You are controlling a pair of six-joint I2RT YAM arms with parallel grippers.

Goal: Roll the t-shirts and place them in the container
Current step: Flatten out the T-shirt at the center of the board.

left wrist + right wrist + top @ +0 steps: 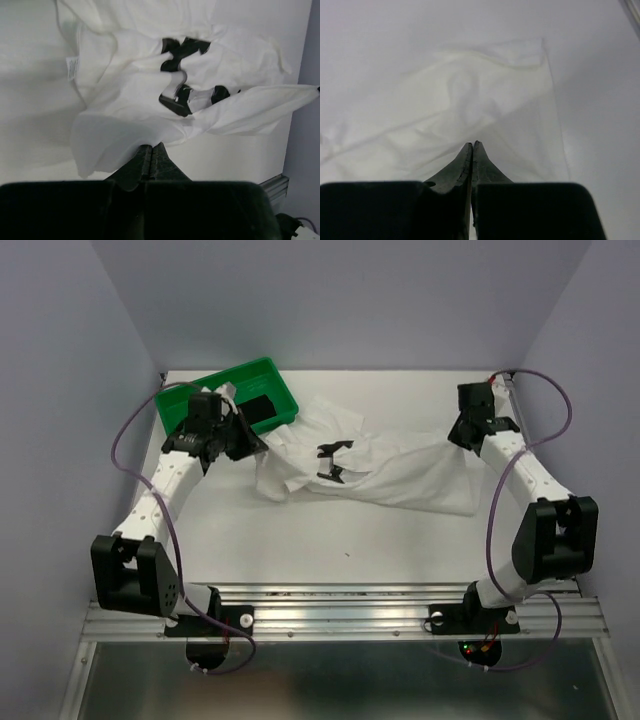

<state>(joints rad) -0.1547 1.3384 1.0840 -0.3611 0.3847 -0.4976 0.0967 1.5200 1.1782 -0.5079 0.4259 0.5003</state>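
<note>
**Top external:** The white t-shirt (390, 465) lies crumpled on the table just right of the green tray (225, 377). Its long axis runs away from the tray. The left gripper (250, 443) is at the shirt's tray-side end, and the right gripper (462, 435) is at the end farthest from the tray. The tray holds a flat black rectangular piece.

**Left wrist:** The fingertips (146, 152) are clenched, with the white fabric's edge pinched at their tips. The cloth extends ahead, away from the tray.

**Right wrist:** The fingertips (465, 155) are pressed together on the hem, and the cloth runs ahead toward the tray.

**Judgement:** The coming move likely depends on drawing both ends apart along that axis, to flatten the shirt before rolling.
</note>
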